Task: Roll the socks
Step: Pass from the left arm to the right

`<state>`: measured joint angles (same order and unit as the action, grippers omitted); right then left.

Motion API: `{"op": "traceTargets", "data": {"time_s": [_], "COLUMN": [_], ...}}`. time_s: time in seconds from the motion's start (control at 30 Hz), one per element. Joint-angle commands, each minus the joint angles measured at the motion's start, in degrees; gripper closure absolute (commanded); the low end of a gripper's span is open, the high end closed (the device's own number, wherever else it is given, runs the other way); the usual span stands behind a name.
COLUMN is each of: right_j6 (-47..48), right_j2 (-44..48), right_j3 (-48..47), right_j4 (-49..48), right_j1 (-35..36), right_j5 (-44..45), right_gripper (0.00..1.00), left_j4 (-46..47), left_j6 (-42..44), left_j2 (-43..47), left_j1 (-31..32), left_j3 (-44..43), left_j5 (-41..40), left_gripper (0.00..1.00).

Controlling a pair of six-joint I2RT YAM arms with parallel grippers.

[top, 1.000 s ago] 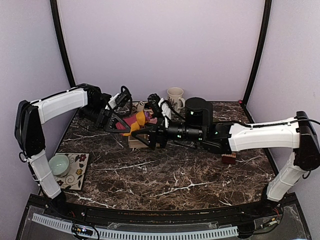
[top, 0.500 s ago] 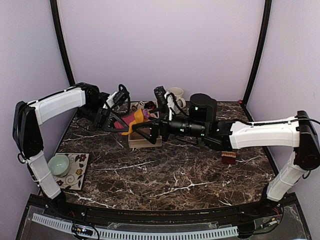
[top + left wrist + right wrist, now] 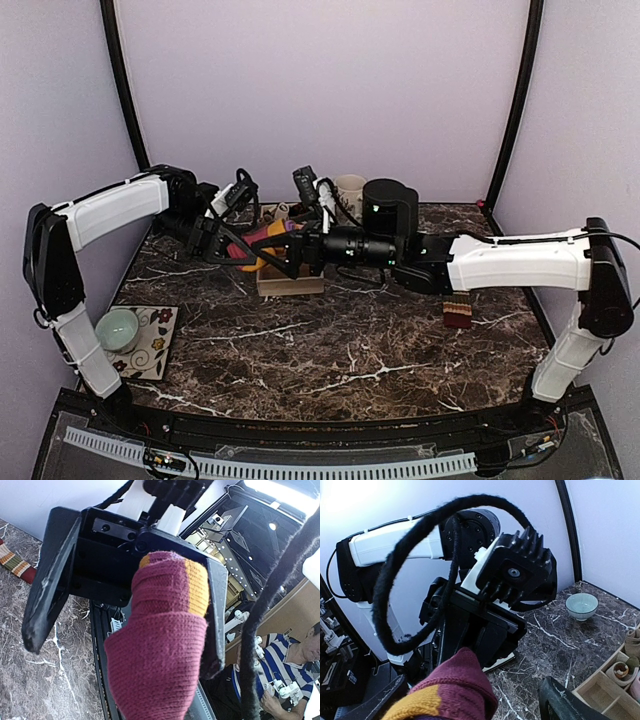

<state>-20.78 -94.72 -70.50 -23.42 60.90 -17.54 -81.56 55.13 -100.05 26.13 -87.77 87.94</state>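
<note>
Rolling in hand, by the look of it, on one striped maroon, orange and purple knit sock, up in the air over the far part of the counter. Borne at one end by the left tool, judged clamped on it, though with the pads buried under knit. Flanked at the other end by the right tool, spread wide, pinching nothing. Calls next for closing that right tool on the free end, then turning it against a steady left grip.

Down on the dark, white-veined marble counter: nearest, a pale green bowl on a flowered mat; further right, a small striped, maroon-ended sock; beyond, a shallow wooden box under the held sock; at the back, a white mug. Behind all, plain lilac walls.
</note>
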Motion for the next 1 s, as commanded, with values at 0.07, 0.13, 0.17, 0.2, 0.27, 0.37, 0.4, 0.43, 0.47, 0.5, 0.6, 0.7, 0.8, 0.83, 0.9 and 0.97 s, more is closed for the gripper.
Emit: {"op": "traceTargets", "data": {"time_s": [0.07,0.13,0.17,0.2,0.27,0.37,0.4,0.43,0.47,0.5,0.6,0.7,0.8,0.83,0.9,0.97], "right_j6": [-3.73,-4.15,-4.39,-4.56,-5.00,-5.88,-6.16,-6.42,-6.73,-7.04,-8.10,-8.75,-9.68,-9.84,-9.99,-10.35], "right_j2": [-0.01,0.74,1.02,1.25,1.21,1.06,0.97,0.82,0.75,0.61,0.41,0.33,0.09,-0.12,-0.68,-1.33], "right_j3": [1.47,2.79,3.18,3.44,3.68,3.82,3.79,3.75,3.56,3.45,3.71,4.07,3.99,3.99,3.69,3.22], "right_j4": [-0.98,-1.84,-2.13,-2.27,-2.48,-3.28,-3.64,-3.91,-4.09,-4.34,-5.83,-7.69,-8.47,-8.53,-7.68,-6.55], "right_j1": [0.29,0.35,0.35,0.36,0.36,0.25,0.25,0.25,0.27,0.27,0.24,0.21,0.18,0.18,0.14,-0.14], "right_j5": [-0.74,-0.74,-0.77,-0.87,-1.08,-1.58,-1.80,-1.92,-2.00,-2.04,-1.65,-1.79,-1.87,-2.03,-1.94,-1.81], "right_gripper": [0.16,0.19,0.21,0.23,0.26,0.33,0.35,0.38,0.41,0.42,0.40,0.39,0.40,0.41,0.47,0.55], "left_j4": [1.28,1.74,2.07,2.99,4.67,5.49,6.06,6.76,7.52,8.05,8.53,9.69,11.80,12.60,14.12,14.82], "left_j6": [-0.79,-1.10,-1.40,-2.25,-3.86,-4.64,-5.02,-5.56,-6.38,-6.84,-7.17,-8.03,-9.92,-10.64,-11.78,-12.20], "left_j2": [4.25,4.62,4.87,5.11,5.74,6.22,6.41,6.58,6.74,6.87,7.21,7.62,8.21,8.47,9.00,9.34], "left_j1": [-0.24,-0.23,-0.24,-0.24,-0.21,-0.17,-0.23,-0.24,-0.15,-0.20,-0.20,-0.19,-0.15,-0.23,-0.13,-0.21], "left_j3": [1.22,1.64,1.96,2.25,2.80,2.95,3.03,3.23,3.55,3.83,4.37,4.74,5.05,5.30,5.71,6.01], "left_j5": [-0.08,-0.20,-0.47,-0.84,-1.58,-2.14,-2.37,-2.48,-2.58,-2.69,-3.37,-4.61,-5.96,-6.43,-7.05,-7.38], "left_gripper": [1.00,1.00,1.00,1.00,1.00,1.00,1.00,1.00,1.00,1.00,1.00,1.00,1.00,1.00,1.00,1.00]}}
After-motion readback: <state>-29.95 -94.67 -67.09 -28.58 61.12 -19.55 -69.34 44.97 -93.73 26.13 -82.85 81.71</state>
